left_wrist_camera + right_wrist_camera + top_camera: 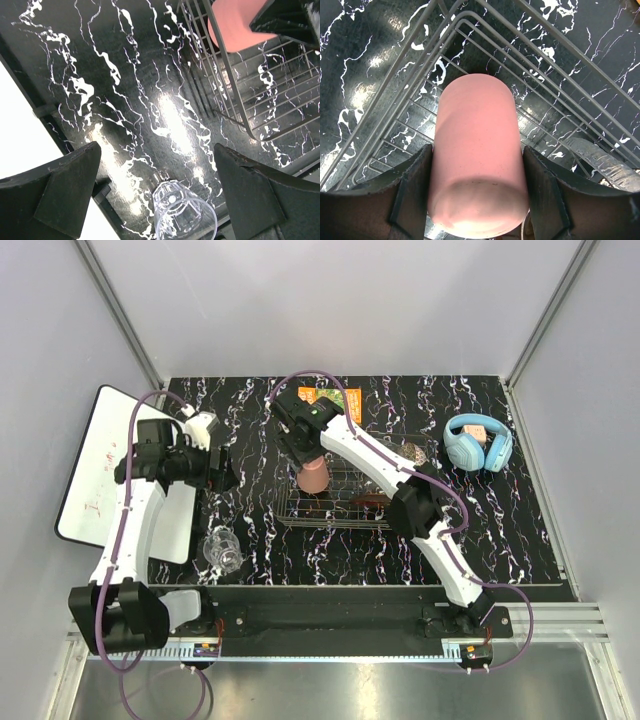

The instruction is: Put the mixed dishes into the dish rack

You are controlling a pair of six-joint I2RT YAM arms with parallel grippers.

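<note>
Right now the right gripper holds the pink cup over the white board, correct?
Not quite. The right gripper holds the pink cup over a corner of the dish rack instead; the right wrist view shows the rack's wires directly beneath the cup.

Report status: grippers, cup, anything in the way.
Right gripper shut on pink cup, held over dish rack corner. Left gripper open, empty, near small clear glass cup. Nothing seen blocking that corner.
</note>
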